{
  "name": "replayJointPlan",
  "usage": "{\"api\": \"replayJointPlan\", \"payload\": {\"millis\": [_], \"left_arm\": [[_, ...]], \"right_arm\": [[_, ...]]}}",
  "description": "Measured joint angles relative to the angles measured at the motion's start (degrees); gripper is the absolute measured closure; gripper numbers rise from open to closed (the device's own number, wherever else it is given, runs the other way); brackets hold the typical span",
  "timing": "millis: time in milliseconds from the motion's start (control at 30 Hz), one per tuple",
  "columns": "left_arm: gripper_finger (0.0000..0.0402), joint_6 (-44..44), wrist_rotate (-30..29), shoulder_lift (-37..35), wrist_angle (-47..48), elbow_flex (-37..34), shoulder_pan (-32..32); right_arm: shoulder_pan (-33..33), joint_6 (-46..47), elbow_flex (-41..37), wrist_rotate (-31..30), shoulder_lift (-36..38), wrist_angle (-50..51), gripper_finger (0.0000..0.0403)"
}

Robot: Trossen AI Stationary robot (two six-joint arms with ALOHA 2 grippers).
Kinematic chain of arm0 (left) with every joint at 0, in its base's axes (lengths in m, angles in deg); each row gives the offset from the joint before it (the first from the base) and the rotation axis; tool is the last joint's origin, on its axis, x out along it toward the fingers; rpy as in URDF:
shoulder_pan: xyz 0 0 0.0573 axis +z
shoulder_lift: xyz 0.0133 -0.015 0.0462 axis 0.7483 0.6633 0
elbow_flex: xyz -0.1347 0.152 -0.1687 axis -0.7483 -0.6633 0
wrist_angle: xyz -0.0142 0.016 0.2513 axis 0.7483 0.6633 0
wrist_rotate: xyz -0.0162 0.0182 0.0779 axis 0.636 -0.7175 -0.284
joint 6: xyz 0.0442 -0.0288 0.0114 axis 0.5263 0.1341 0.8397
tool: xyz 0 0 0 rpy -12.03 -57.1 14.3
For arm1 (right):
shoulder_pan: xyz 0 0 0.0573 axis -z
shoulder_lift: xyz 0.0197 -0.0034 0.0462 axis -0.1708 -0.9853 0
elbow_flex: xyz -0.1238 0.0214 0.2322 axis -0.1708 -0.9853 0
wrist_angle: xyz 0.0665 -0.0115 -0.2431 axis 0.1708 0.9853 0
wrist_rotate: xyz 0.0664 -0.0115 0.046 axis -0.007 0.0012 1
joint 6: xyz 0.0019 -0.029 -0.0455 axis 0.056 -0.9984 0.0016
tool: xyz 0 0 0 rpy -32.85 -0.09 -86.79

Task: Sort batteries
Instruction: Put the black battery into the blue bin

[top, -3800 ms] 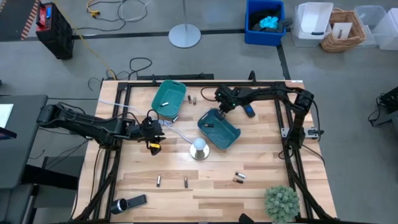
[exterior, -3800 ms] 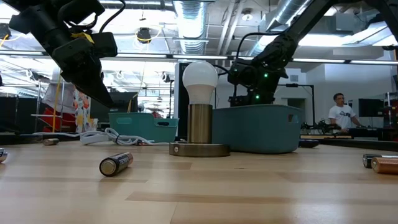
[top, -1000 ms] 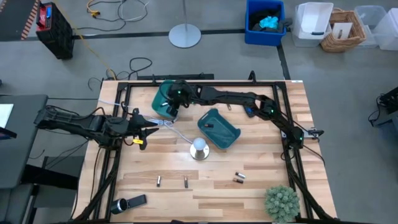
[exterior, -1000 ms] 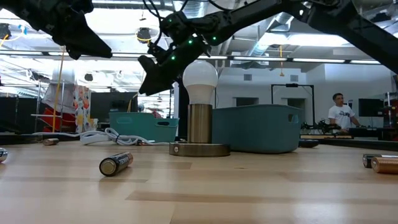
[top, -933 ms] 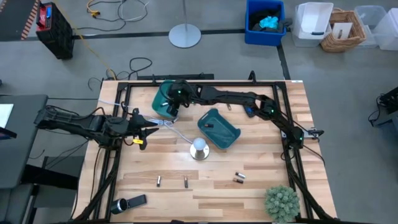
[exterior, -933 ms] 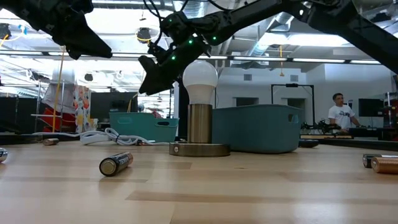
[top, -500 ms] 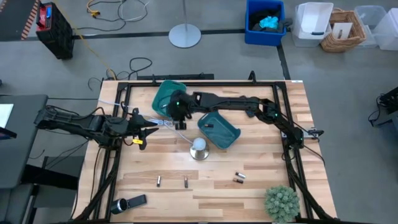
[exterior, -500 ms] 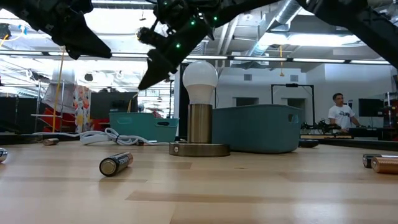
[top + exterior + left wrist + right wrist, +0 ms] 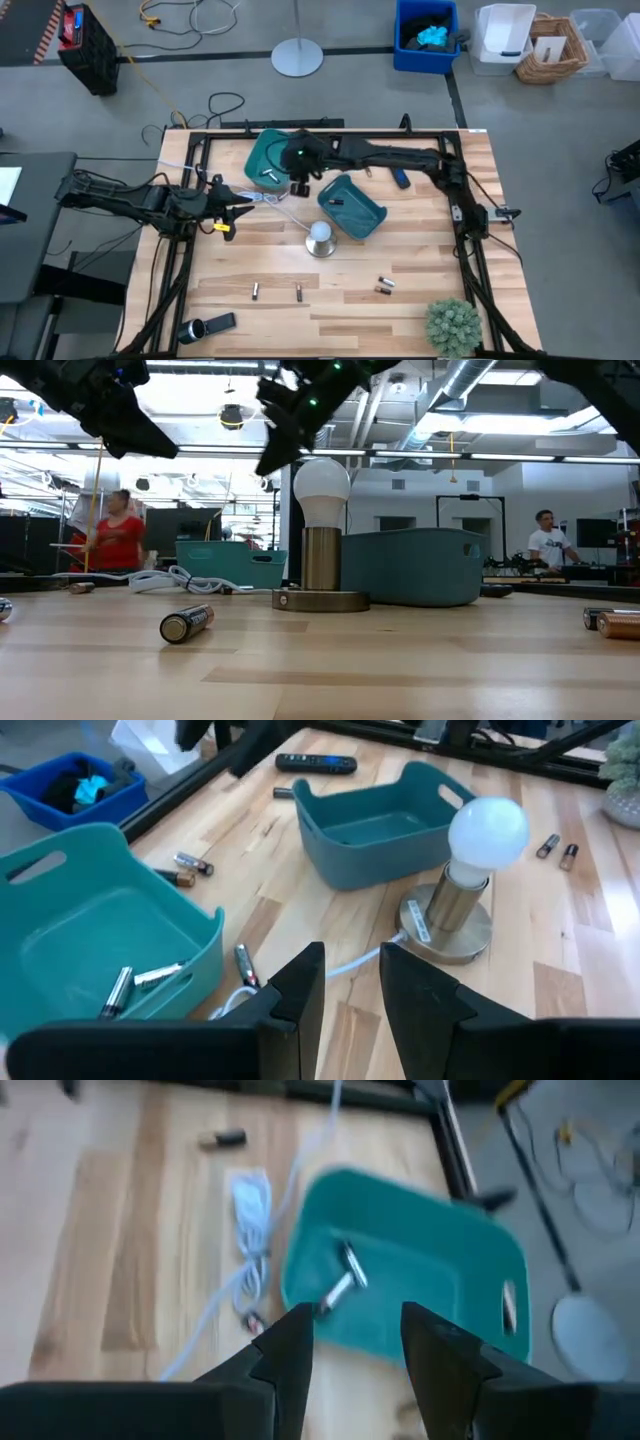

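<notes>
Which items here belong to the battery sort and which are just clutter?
Job:
- loose batteries
- batteries in left bin
- left bin
- right bin
- right claw

Clutter:
- lamp
- white cable
- remote
- flashlight
- plant

Small dark and silvery batteries (image 9: 298,292) lying scattered on the wood, two (image 9: 340,1278) flat inside a teal bin (image 9: 470,1270)

A bulb lamp (image 9: 320,238) stands mid-table; a potted plant (image 9: 452,325) sits at the corner.
</notes>
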Motion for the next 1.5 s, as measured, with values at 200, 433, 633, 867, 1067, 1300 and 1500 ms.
{"api": "replayJointPlan", "payload": {"millis": [200,433,633,867,1067,1300,1500], "left_arm": [[0.0308,-1.91,0.02,0.21,1.71,0.00,0.00],[0.0308,-2.16,0.02,0.69,2.02,0.00,0.00],[0.0308,-2.39,0.04,0.73,2.05,0.00,0.00],[0.0308,-3.05,0.04,0.72,2.01,0.00,-0.01],[0.0308,-3.01,0.04,0.72,2.04,0.00,0.00],[0.0308,-2.79,0.04,0.72,2.41,0.00,0.00],[0.0308,-2.70,0.04,0.70,2.48,0.00,0.00]], "right_arm": [[3.97,8.35,-14.61,-3.43,10.64,-1.92,0.0234],[9.94,22.39,-32.07,-5.10,21.76,-1.39,0.0234],[13.21,28.61,-41.37,-6.62,23.43,-0.41,0.0242],[15.40,32.13,-46.35,-7.69,23.07,-1.79,0.0254],[17.42,32.94,-50.30,-7.90,23.09,-2.41,0.0251],[18.55,33.47,-54.55,-6.95,23.12,-6.41,0.0218],[19.39,33.49,-57.05,-6.02,23.12,-10.62,0.0192]]}}
